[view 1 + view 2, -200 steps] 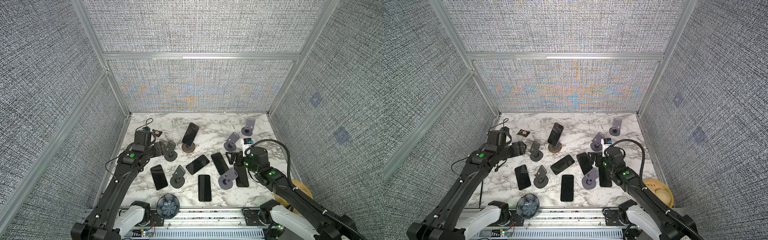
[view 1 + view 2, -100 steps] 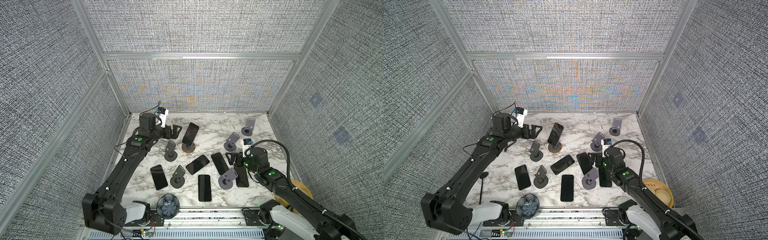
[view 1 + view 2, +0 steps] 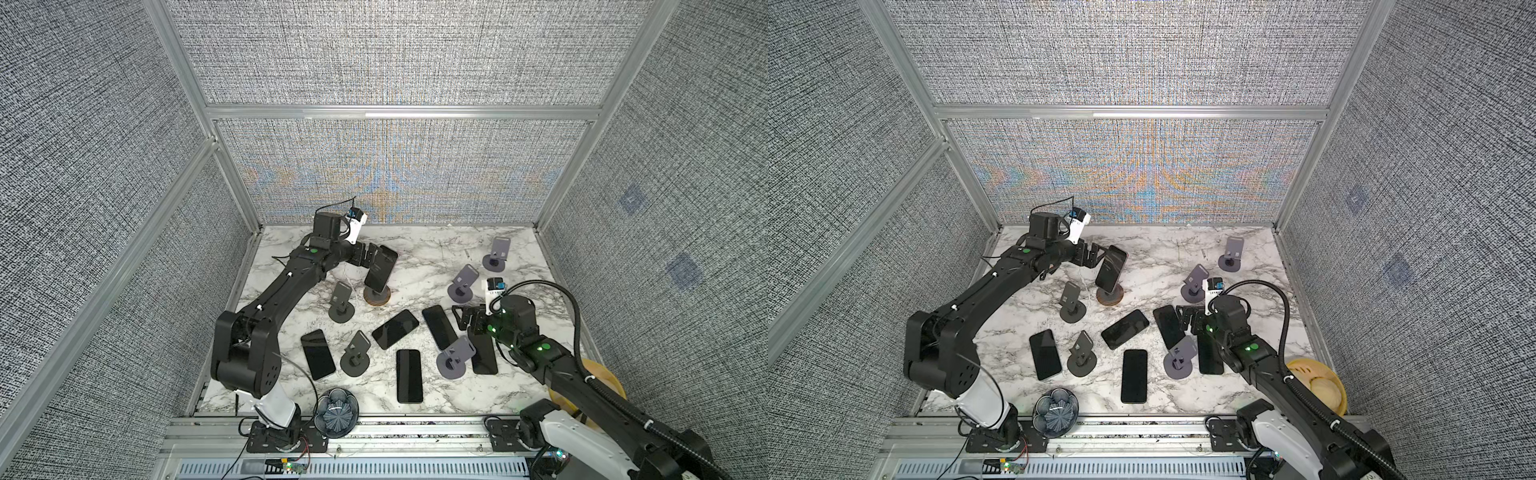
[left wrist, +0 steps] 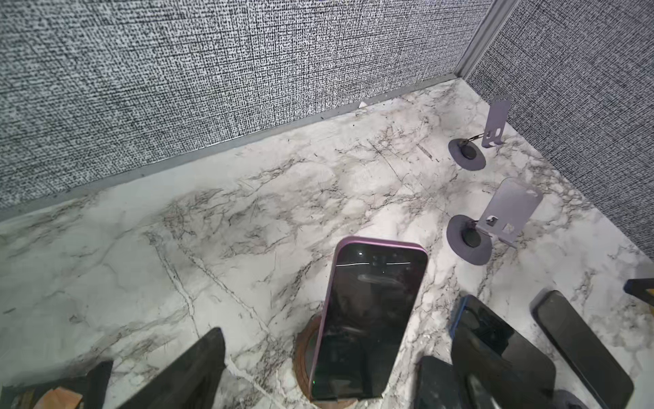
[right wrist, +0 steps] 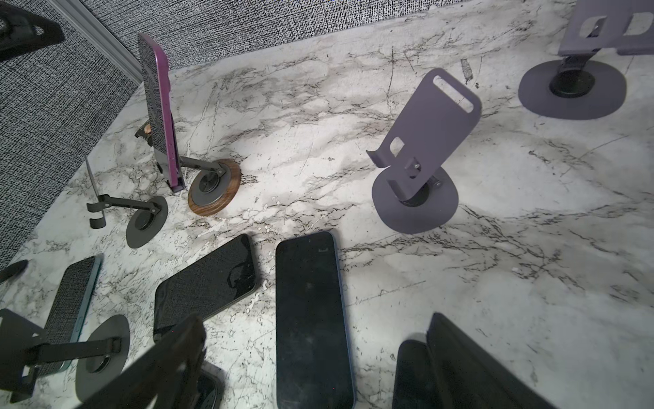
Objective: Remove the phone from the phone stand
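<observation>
approach step: left gripper (image 3: pixel 1094 255), jaws apart, just beside the phone (image 3: pixel 1111 269) on its stand (image 3: pixel 1109 296); next, clamp the phone's edges and lift.

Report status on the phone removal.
Left gripper open beside purple phone, no grip. Phone leaning on wood-base stand. Right gripper open near flat phones. Nothing in the way.

The phone (image 3: pixel 380 268) leans on the phone stand (image 3: pixel 376 297) toward the back left of the counter (image 3: pixel 419 253), with the left gripper (image 3: pixel 371 257) near its top, on the left. An empty stand (image 3: pixel 341 305) sits just left of it, and flat phones (image 3: pixel 395 328) lie in front
</observation>
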Robot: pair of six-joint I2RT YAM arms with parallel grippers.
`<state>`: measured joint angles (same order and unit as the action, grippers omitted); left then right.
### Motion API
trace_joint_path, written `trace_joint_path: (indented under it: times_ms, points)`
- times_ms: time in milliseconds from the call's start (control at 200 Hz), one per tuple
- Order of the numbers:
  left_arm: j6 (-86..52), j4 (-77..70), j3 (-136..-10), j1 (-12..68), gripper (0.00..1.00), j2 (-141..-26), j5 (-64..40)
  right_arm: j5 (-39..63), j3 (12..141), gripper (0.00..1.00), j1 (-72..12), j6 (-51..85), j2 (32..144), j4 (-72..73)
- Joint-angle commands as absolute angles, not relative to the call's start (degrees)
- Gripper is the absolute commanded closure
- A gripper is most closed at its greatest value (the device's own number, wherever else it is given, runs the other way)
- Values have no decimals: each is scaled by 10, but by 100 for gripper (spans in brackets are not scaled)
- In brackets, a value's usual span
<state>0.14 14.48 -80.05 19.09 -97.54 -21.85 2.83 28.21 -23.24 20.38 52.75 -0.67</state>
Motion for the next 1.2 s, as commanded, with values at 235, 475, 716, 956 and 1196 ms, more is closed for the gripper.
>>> trace_joint_path:
  times_ms: [235,475,716,956,1196]
  points:
    - [32,112,-840,208,1,-1044,-227,14,282,1,-233,198,525,8]
    - [34,112,-845,230,1,-1065,-217,13,282,1,-233,198,522,6]
    - [43,115,-839,245,1,-1075,-182,13,283,1,-233,199,519,4]
    - [50,116,-830,257,1,-1084,-172,14,283,1,-233,199,515,1]
    - [51,145,-846,261,5,-1102,-146,15,284,1,-233,200,515,0]
